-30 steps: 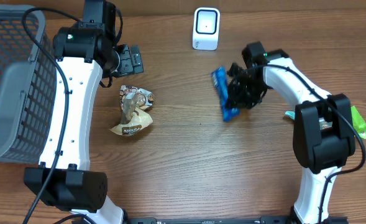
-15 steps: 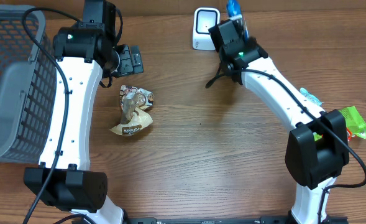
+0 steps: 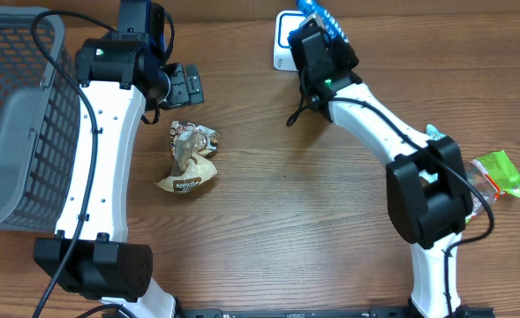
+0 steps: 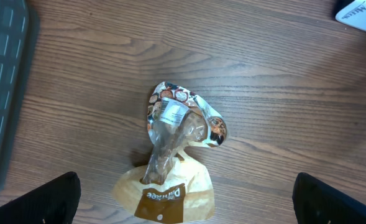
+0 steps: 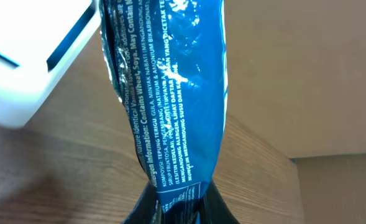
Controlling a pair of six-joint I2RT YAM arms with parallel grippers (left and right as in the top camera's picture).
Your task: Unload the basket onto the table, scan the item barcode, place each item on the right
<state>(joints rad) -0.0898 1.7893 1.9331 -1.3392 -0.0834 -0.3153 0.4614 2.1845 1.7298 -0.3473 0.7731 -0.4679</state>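
Observation:
My right gripper (image 5: 178, 202) is shut on the lower end of a blue snack packet (image 5: 176, 81), which stands up with its printed text toward the wrist camera. The white barcode scanner (image 5: 27, 56) sits just left of the packet. From overhead, the blue packet (image 3: 323, 16) is at the table's far edge, right beside the scanner (image 3: 283, 53), which the arm partly hides. My left gripper (image 4: 192, 205) hangs open above a brown and white snack bag (image 4: 170, 155) lying on the table and touches nothing. Overhead, the left gripper (image 3: 184, 86) is up and left of that bag (image 3: 189, 159).
A grey mesh basket (image 3: 12, 115) stands at the left edge, also seen in the left wrist view (image 4: 2, 93). A green packet (image 3: 498, 172) and a teal item (image 3: 434, 132) lie at the right, beside the right arm's base.
My right arm has carried the blue packet from the table's middle right up to the scanner at the far edge, then a little further left. The left arm has not moved.

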